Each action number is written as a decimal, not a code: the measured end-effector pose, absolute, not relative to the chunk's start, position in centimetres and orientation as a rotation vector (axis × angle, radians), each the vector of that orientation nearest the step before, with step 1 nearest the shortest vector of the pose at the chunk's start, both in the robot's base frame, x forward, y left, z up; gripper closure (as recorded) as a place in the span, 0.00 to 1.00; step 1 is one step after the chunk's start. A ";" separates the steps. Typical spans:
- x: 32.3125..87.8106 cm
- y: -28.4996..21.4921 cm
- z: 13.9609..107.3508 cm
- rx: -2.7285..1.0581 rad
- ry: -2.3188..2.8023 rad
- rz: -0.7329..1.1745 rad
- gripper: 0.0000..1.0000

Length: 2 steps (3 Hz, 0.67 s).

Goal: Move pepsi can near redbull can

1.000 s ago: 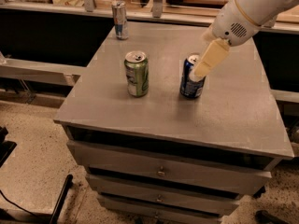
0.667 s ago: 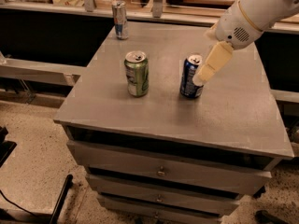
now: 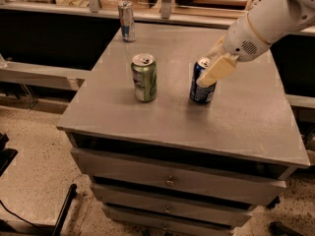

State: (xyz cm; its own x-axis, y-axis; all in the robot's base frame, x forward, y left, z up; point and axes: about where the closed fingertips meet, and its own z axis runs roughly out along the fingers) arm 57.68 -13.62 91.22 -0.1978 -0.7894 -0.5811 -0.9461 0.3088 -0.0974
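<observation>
There are three cans on the grey worktop [image 3: 246,117], all upright. A green can [image 3: 144,77] stands left of the middle with its top opened. The pepsi can [image 3: 202,93], dark blue with a silver top, stands just right of it, with a clear gap between the two. The redbull can [image 3: 127,21], slimmer and silver-blue, is well apart from both, at the far left corner by the back edge. Under the worktop I count three drawer fronts [image 3: 170,181], stacked one above another.

There is one arm [image 3: 275,18], white and thick. It comes in from the upper right and slants down and to the left over the right half of the worktop. Its wrist is bent so the gripper [image 3: 210,73] points down at an angle toward the pepsi can.

The gripper is right at the upper part of that can, and its cream-coloured end lies across the can's near side just below the rim. From here I cannot tell whether the jaws are clenched on the can or only set around it. The can's base rests on the worktop.
</observation>
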 end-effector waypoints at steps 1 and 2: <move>58.0 -13.0 90.8 -1.537 2.040 0.405 0.62; 58.9 -12.5 92.1 -1.518 2.025 0.417 0.86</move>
